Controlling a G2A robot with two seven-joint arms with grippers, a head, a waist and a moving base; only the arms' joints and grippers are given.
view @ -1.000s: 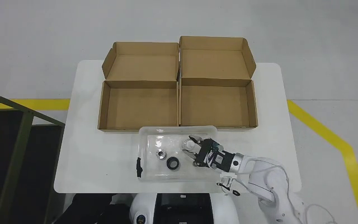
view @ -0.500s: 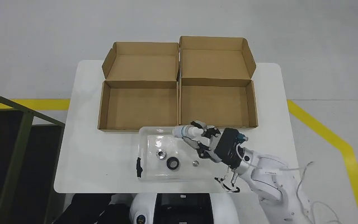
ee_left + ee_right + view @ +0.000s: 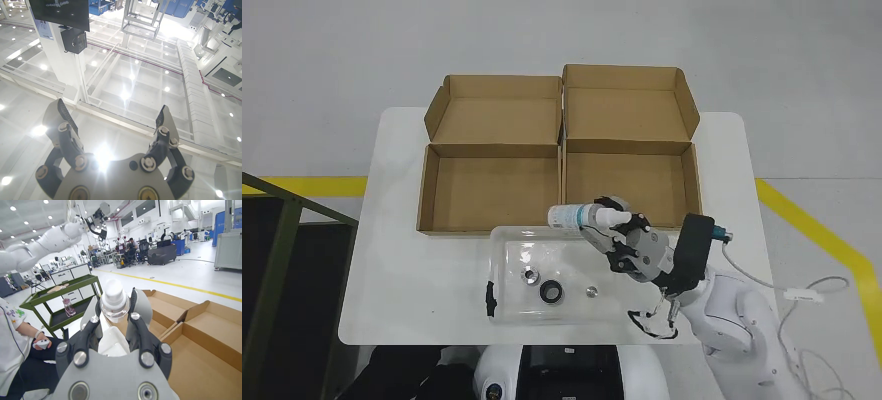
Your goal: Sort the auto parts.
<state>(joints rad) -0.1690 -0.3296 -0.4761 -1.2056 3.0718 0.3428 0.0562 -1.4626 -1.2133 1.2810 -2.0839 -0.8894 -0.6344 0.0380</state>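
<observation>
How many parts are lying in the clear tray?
3: a silver piece toward the tray's left end, a black ring right beside it, a smaller silver piece toward the right end. The right gripper could hide another.

Looks like a large robotics lab in an industrial hall: pale glossy floor (image 3: pixel 189 262) marked with a yellow line (image 3: pixel 170 283), desks (image 3: pixel 162 253) ringed by office chairs (image 3: pixel 143 246), white humanoid robots (image 3: pixel 186 234) standing at stations, a green metal cart (image 3: pixel 75 281), an aluminium frame (image 3: pixel 140 20) and a high grid ceiling (image 3: pixel 149 62) dotted with round lamps (image 3: pixel 132 76).
</observation>
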